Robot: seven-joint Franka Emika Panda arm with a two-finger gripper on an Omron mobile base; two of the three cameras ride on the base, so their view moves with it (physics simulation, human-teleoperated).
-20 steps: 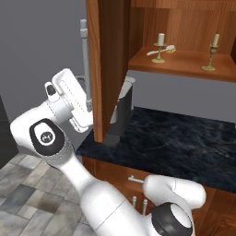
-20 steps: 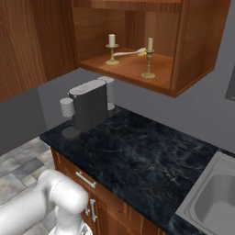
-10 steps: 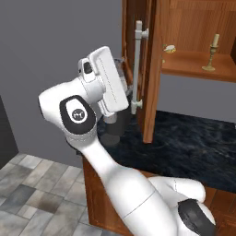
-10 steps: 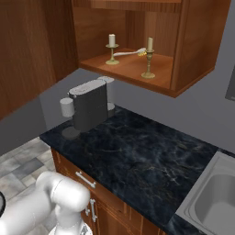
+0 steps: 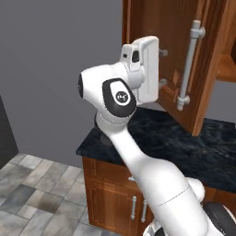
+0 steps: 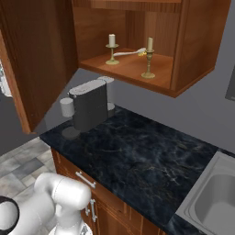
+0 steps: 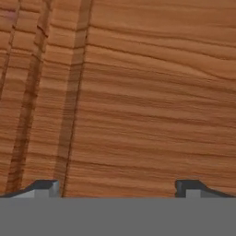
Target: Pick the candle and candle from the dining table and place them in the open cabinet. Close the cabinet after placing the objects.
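Note:
Two cream candles on brass holders stand on the shelf of the open cabinet [image 6: 133, 69], one candle [image 6: 112, 46] to the left and the other candle [image 6: 148, 56] to the right. The cabinet door [image 5: 173, 50] hangs partly swung, its silver bar handle [image 5: 190, 64] facing outward. My gripper [image 5: 162, 68] is open and empty, its fingertips set against the door's outer panel left of the handle. In the hand view, wood grain sits right in front of my gripper [image 7: 117, 186]. The dining table is out of view.
A grey coffee machine [image 6: 89, 104] stands on the black marble counter [image 6: 137, 156] under the cabinet. A steel sink [image 6: 215, 197] lies at the counter's right end. Base cabinets with short silver handles [image 5: 133, 207] sit below, and grey floor tiles [image 5: 32, 198] spread left.
My arm has swung up and to the right with the cabinet door, which has turned further toward the cabinet. The candles have stayed put on the shelf.

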